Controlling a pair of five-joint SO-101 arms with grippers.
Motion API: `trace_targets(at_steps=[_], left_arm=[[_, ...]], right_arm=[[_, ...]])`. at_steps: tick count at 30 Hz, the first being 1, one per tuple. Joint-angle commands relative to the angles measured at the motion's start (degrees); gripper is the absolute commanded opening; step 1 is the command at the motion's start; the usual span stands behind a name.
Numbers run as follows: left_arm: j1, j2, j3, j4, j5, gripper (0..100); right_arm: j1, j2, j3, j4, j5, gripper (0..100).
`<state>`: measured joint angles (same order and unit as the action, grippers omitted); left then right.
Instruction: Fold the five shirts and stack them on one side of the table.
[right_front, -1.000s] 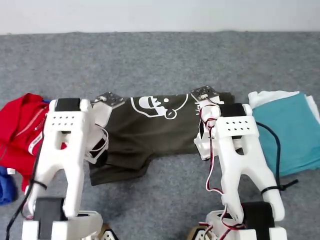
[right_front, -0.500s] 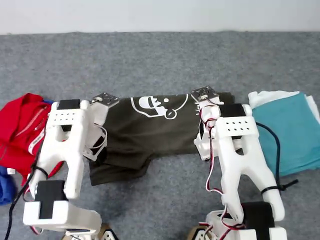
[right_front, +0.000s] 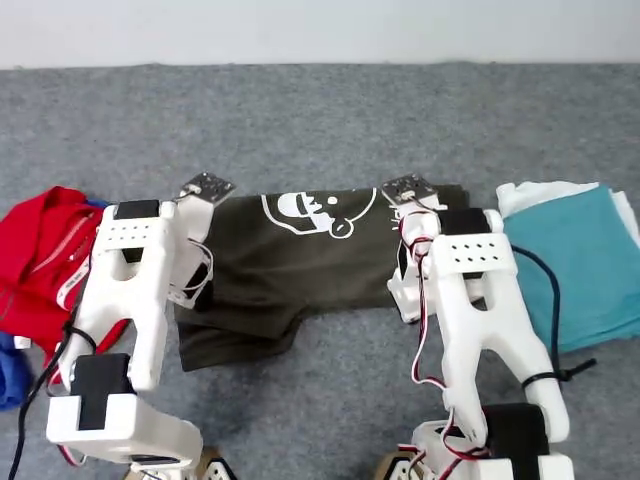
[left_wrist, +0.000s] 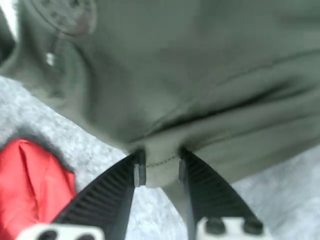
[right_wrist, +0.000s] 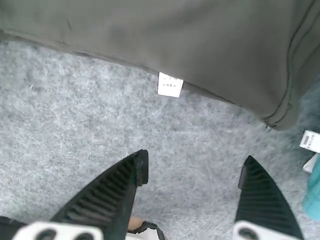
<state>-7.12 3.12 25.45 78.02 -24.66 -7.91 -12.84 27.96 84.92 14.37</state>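
Observation:
A dark olive shirt (right_front: 300, 260) with a white print lies spread in the middle of the grey table. My left gripper (left_wrist: 157, 167) is part open at the olive shirt's hem (left_wrist: 160, 160), at the shirt's left side under the left arm (right_front: 130, 270). My right gripper (right_wrist: 192, 167) stands open over bare grey table, just off the olive shirt's edge (right_wrist: 200, 60), where a small white label (right_wrist: 170, 84) sticks out. The right arm (right_front: 470, 280) stands at the shirt's right side.
A crumpled red shirt (right_front: 40, 250) and a blue one (right_front: 12, 370) lie at the table's left edge. At the right lies a folded teal shirt (right_front: 570, 270) on a white one (right_front: 540, 195). Bare grey table (right_front: 320, 110) stretches behind the olive shirt.
The left arm has shifted a little away and down, taking the olive shirt's left edge with it. The right arm has kept still.

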Motion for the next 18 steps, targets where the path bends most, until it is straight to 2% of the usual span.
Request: trace_targets(at_steps=[1,13,18], left_arm=[[0.0,0.0,-0.13,-2.73,2.73,12],[0.0,0.0,-0.04,-4.22,3.96,12],[0.0,0.79,-0.04,-7.47,4.22,12]], right_arm=[[-0.4,-2.24,0.0,-0.92,0.62,29.6],[-0.48,-2.24,0.0,-0.92,0.62,29.6],[-0.48,-2.24,0.0,-0.92,0.62,29.6]])
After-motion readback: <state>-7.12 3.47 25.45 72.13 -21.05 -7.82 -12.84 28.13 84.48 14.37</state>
